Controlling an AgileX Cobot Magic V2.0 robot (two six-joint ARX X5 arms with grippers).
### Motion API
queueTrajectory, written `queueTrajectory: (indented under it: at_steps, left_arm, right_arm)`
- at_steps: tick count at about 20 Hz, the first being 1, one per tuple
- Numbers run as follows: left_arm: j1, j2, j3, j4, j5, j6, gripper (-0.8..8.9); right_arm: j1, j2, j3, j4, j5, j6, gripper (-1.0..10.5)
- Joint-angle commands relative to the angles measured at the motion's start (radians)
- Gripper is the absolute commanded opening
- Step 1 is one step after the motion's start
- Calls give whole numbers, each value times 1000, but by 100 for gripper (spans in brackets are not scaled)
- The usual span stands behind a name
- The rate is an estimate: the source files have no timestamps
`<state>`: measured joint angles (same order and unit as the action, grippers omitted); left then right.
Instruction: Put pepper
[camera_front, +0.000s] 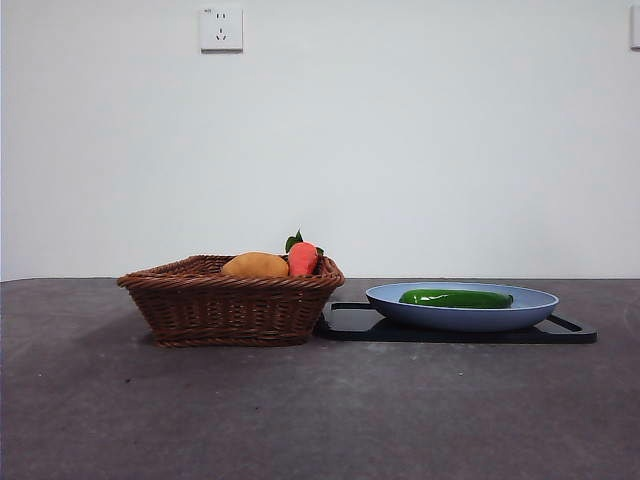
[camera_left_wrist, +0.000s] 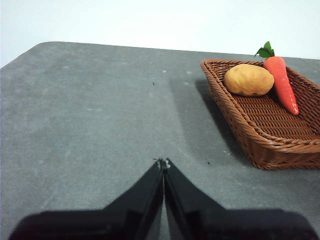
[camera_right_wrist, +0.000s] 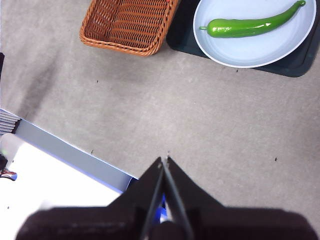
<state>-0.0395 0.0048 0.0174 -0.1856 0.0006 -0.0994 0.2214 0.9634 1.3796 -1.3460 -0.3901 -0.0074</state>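
1. Tabletop (camera_front: 320, 420): a dark grey, matte surface on which everything shown is carried. Its near part is bare in the front view.

2. Basket (camera_front: 230, 305): a brown wicker basket, set left of the tabletop's middle in the front view. Its right wall is just beside the tray. A yellow-orange fruit (camera_front: 255, 265) and a red-orange vegetable (camera_front: 303, 258) with green leaves are held in it, side by side toward one end.

3. Tray (camera_front: 570, 332): a flat black tray, set right of the basket. The plate is carried on it.

4. Plate (camera_front: 530, 310): a shallow pale blue plate, resting on the tray.

5. Pepper (camera_front: 456, 298): long, slender and glossy dark green. It lies flat across the plate, one end blunt and stemmed, the other tapering to a curved tip. It is not yet in the basket, which is judged to be the intended destination. A light, fairly stiff body is judged likely, and the glossy skin may prove slippery. A hold across the thick middle, square to its length, is advised; the narrow tip would be apt to slide from the jaws.

6. Left gripper (camera_left_wrist: 163, 162): held above bare tabletop, well apart from the basket. Its jaws are pressed together, nothing between them.

7. Right gripper (camera_right_wrist: 164, 160): held above the tabletop's near edge, well apart from the pepper. Its jaws are likewise pressed together and empty.
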Motion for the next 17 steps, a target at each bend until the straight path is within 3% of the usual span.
queueTrajectory:
  at_steps: [1, 4, 7, 11, 13, 17]
  left_arm:
    - [3, -3, -11, 13, 4, -10, 8]
    - [3, -3, -11, 13, 4, -10, 8]
    - [3, -3, -11, 13, 4, -10, 8]
    - [2, -3, -11, 13, 4, -10, 8]
    - [3, -3, -11, 13, 4, -10, 8]
    - [2, -3, -11, 13, 4, -10, 8]
  right_arm:
    - [2, 7, 18, 6, 0, 6, 11]
    - [-27, -16, 16, 72, 7, -20, 11]
    - [-92, -131, -59, 311, -4, -21, 11]
    - [-138, -364, -359, 660, 10, -2, 11]
    - [-149, -479, -547, 840, 66, -2, 11]
    - [-150, -645, -826, 1054, 138, 31, 11]
